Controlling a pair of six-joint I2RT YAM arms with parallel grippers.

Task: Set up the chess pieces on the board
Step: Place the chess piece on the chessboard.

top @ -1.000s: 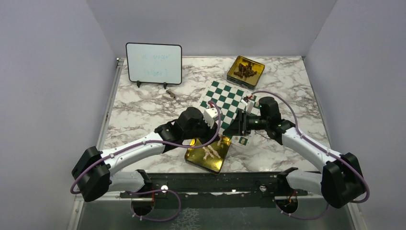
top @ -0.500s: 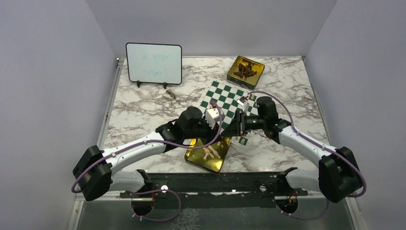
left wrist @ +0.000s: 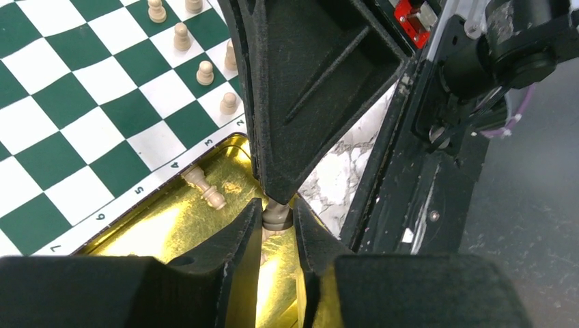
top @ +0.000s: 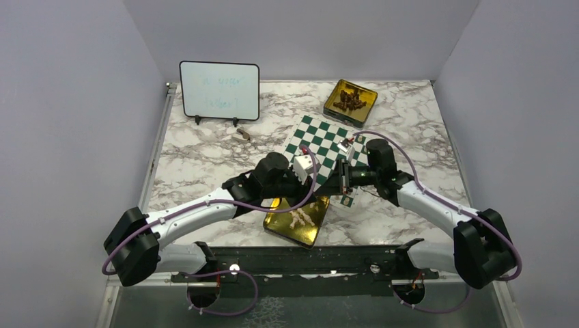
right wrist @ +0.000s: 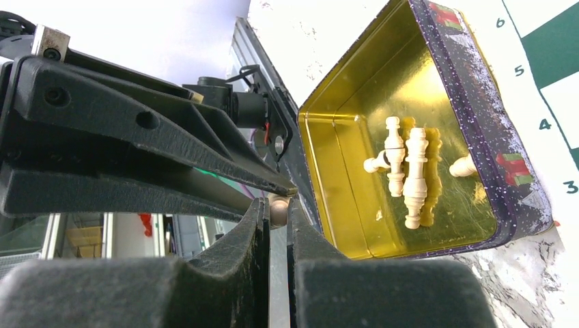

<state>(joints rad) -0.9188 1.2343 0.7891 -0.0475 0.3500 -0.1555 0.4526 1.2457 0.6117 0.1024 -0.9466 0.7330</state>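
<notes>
Wrist cameras: left claw, right claw both clamped on one chess piece. Overhead hides it, claws tip-to-tip above gold tin.

Cream pawns stand upright, seemingly one per square, on checkered board.

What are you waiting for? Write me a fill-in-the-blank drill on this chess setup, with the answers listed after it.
The left gripper pinches a chess piece; the right gripper pinches the ____ piece.
The board has white and dark ____ checks.
The pawns on the board stand ____.
The near tin is ____ inside.
Missing words: same, green, upright, gold.
</notes>
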